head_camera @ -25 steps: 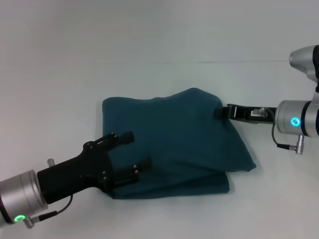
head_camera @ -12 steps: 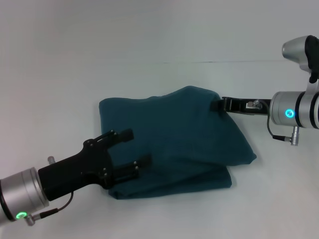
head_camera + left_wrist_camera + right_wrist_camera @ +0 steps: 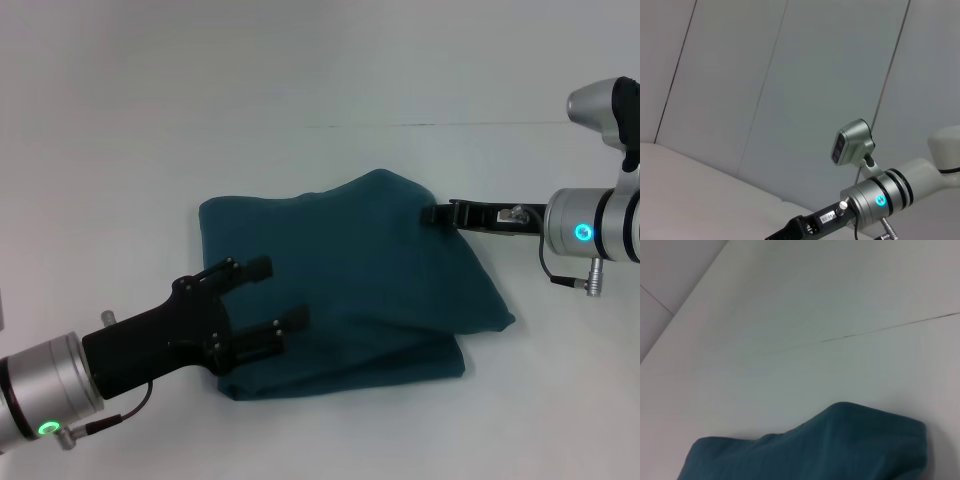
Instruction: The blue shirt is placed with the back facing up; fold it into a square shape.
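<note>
Left gripper (image 3: 270,296) hovers over the near-left corner of the blue shirt (image 3: 370,270), fingers spread wide with nothing between them; in the last second it has barely moved. At the shirt's far-right corner, the right gripper (image 3: 432,213) appears pinched on the blue shirt's edge and has barely moved, lifting that corner into a peak. The blue shirt lies already folded into a rough, lumpy rectangle on the white table (image 3: 300,80), so squaring up seems close.
</note>
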You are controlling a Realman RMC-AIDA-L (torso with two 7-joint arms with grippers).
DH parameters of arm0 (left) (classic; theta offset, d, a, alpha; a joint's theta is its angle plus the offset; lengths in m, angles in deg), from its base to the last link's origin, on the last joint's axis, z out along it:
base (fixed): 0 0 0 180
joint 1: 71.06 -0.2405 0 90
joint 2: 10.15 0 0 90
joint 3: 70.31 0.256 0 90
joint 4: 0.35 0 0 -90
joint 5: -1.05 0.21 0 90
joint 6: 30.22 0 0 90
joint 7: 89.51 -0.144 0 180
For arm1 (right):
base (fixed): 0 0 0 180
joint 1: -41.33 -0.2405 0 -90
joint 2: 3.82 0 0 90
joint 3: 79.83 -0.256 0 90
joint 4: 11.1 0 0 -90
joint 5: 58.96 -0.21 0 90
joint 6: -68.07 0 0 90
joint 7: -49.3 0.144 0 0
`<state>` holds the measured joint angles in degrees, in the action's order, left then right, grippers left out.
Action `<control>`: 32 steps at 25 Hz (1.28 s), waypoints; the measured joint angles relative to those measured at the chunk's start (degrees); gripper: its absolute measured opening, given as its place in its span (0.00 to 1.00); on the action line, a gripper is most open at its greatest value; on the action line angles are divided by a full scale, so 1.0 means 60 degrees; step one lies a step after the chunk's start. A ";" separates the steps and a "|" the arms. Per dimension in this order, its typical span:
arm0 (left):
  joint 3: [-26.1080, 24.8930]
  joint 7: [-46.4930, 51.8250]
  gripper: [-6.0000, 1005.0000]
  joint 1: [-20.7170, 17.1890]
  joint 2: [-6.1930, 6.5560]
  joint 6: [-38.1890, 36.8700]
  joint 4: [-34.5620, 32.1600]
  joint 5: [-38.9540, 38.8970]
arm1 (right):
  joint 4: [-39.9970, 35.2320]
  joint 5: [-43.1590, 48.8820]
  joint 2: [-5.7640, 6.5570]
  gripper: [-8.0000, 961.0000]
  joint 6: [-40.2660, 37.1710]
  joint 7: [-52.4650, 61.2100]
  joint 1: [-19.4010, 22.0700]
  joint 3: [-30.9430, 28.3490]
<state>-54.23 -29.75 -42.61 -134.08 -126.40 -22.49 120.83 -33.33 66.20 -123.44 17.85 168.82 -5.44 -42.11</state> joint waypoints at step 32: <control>0.0000 0.0082 0.87 0.0063 0.0000 0.0123 0.0014 0.0030 | 0.0196 -0.0845 -0.0042 0.06 0.0282 -0.0831 -0.0084 -0.0010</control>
<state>-54.22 -29.26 -42.23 -134.08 -125.66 -22.41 121.01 -32.15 61.13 -123.69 19.54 163.84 -5.95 -42.17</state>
